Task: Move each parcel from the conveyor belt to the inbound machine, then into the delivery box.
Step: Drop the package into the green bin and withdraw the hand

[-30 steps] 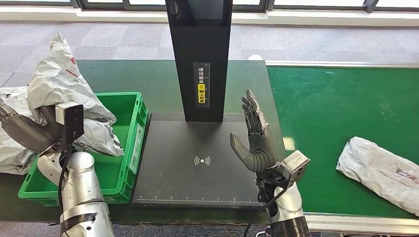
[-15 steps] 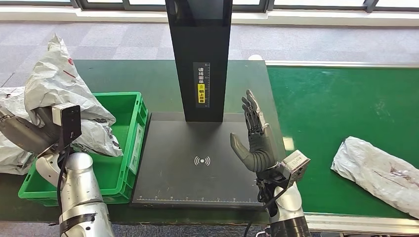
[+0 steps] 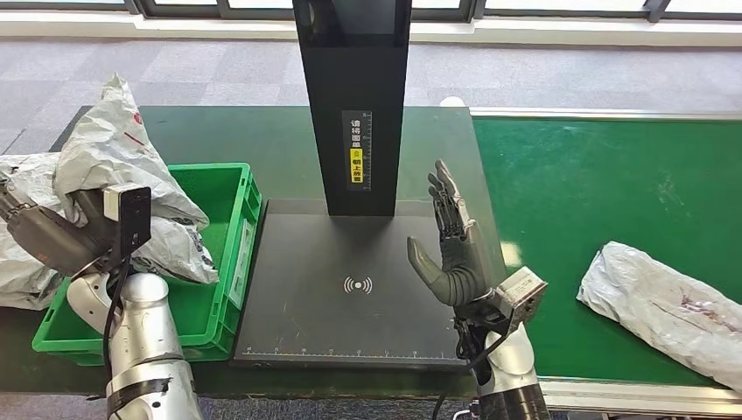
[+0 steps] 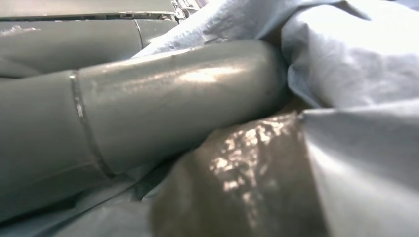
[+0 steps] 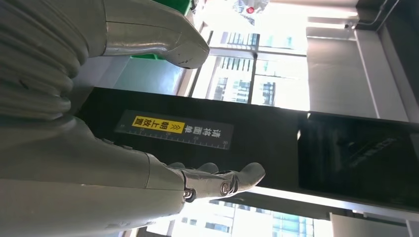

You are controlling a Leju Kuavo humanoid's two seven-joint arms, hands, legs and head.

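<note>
Bright daylight from the windows (image 5: pixel 257 94) overexposes the right wrist view; the left wrist close-up is blurred, glare on the hand (image 4: pixel 148 108).

grey carpet tile floor (image 3: pixel 219 70) beyond table; window frames (image 3: pixel 525 7) along far wall

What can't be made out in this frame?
- Left robot hand, head view: thumb against the parcel; grip unclear.
- Left wrist view: blurred closeup, thumb against wrapping.
- Belt parcel: cut by the right edge.
- Bin floor: mostly covered.
</note>
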